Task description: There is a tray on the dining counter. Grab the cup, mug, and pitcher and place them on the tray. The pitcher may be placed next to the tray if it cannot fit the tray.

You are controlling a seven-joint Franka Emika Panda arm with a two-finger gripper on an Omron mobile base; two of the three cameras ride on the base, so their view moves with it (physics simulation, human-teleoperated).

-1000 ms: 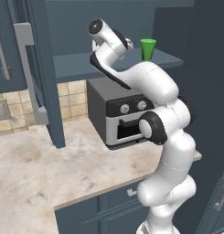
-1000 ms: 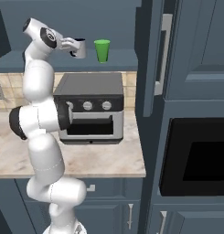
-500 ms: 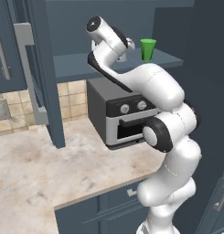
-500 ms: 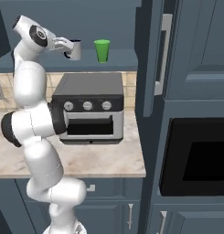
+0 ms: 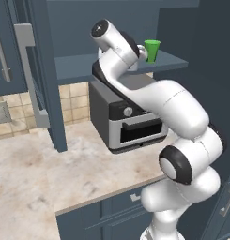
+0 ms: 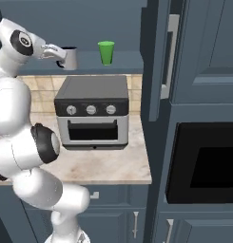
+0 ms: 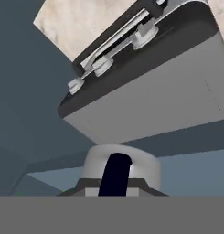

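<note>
Gripper point(image 6: 61, 53) at shelf height, jaws narrowed on the mug point(image 6: 69, 57). In the right base view the hand reaches in from the left and meets the mug at its near upper edge; the hand view shows the pale side and base, with the dark handle between the fingers, so the mug appears to be held by its handle side. Whether its base rests on the shelf point(image 6: 122, 60) or hangs just clear of it cannot be told.

The mug sits near the middle of the shelf's length, directly above the toaster oven point(image 6: 92, 110), which stands on the worktop point(image 6: 113, 166) below. The cup point(image 6: 106, 52) stands upright on the same shelf, to the right of the mug and apart from it, nearer the shelf's right end beside the tall cabinet.

Judgement on the step in hand, carrying the mug off to the tray: raise it only enough to clear the shelf, then draw it straight out over the shelf's front edge, away from the cup. Keep the mug upright and the grip firm. Clear the oven's top before lowering.
</note>
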